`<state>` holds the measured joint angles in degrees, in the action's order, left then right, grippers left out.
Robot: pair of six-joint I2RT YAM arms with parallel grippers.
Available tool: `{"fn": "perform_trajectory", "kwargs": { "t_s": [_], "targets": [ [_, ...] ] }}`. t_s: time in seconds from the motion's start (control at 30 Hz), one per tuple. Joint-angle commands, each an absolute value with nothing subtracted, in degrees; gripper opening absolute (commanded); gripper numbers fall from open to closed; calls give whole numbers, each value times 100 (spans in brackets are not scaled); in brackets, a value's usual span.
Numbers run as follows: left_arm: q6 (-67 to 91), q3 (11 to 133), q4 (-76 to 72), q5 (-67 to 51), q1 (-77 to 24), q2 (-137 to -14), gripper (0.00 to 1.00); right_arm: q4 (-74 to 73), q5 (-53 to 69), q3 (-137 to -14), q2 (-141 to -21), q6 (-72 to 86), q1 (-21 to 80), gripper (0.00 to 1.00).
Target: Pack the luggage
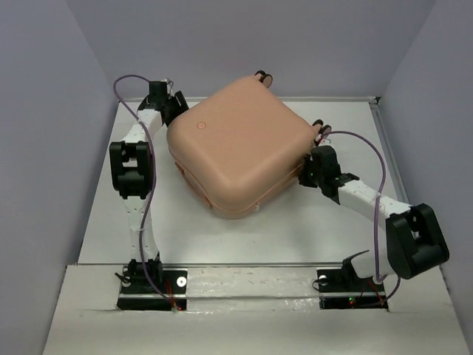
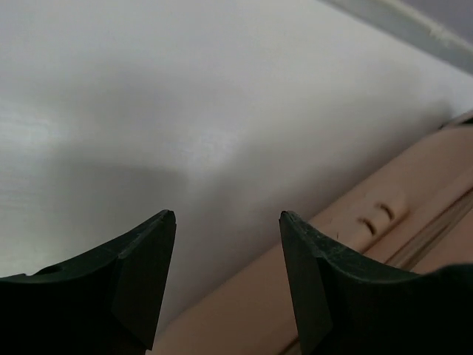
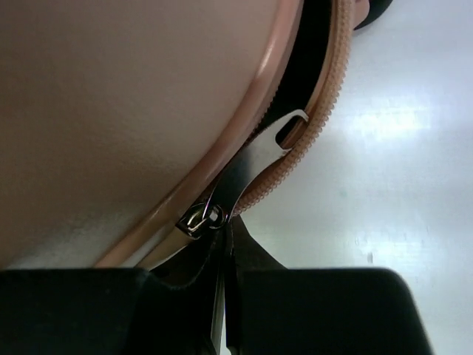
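The luggage [image 1: 236, 144], a peach-pink hard-shell suitcase, lies on the white table with its lid down and its wheels [image 1: 263, 76] at the far side. My left gripper [image 1: 176, 106] is at its back-left corner. In the left wrist view this gripper [image 2: 228, 222] is open and empty, with the shell [image 2: 384, 214] just beyond its right finger. My right gripper [image 1: 304, 168] is against the suitcase's right side. In the right wrist view it [image 3: 225, 233] is shut on the metal zipper pull [image 3: 255, 159], beside the peach zipper teeth [image 3: 325, 111]. A dark gap shows between the shells there.
Grey walls enclose the white table [image 1: 222, 237] on three sides. A metal rail [image 1: 384, 140] runs along its right edge. Another pair of wheels [image 1: 321, 127] sticks out just behind my right gripper. Both arm bases sit at the near edge.
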<state>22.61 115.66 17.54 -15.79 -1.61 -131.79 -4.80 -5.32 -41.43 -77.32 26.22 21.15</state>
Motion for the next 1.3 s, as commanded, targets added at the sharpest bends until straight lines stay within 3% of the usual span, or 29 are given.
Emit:
{"fn": "perform_trajectory", "kwargs": {
  "t_s": [0.0, 0.27, 0.4, 0.57, 0.63, 0.7, 0.73, 0.83, 1.03, 1.1, 1.27],
  "targets": [
    [2792, 9353, 436, -1775, -282, -11378, 69, 1439, 472, -5148, -8627, 2347, 1978, 7],
    [3357, 6270, -738, -1249, -272, -9555, 68, 1487, 1932, -7134, -10385, 2584, 1907, 7],
    [3428, 5924, -861, -1081, -272, -9176, 67, 1153, 2382, -8093, -10985, 2847, 1907, 7],
    [3515, 6591, -651, -1327, -255, -9386, 67, 827, 2452, -8428, -11074, 2909, 1907, 8],
    [3516, 7091, -450, -1336, -255, -9474, 67, 344, 2191, -8595, -11039, 2796, 1907, 14],
    [3394, 7573, -143, -1249, -220, -9571, 67, 20, 1804, -8596, -10899, 2681, 1907, 35],
    [3366, 7698, -45, -1187, -185, -9563, 67, -217, 1680, -8596, -10846, 2628, 1907, 51],
    [3418, 7603, -79, -967, 156, -9239, 68, -518, 1093, -8316, -10426, 2479, 1907, 58],
    [3454, 6796, -237, -922, 615, -8290, 72, -606, 510, -7201, -9467, 2382, 1793, 55],
    [3498, 6157, -368, -1106, 624, -8078, 73, -580, 649, -6927, -9072, 2364, 1793, 48],
    [3419, 5327, -439, -1073, 703, -7393, 76, -492, 1238, -5769, -8193, 2338, 1845, 16]
  ]
}}
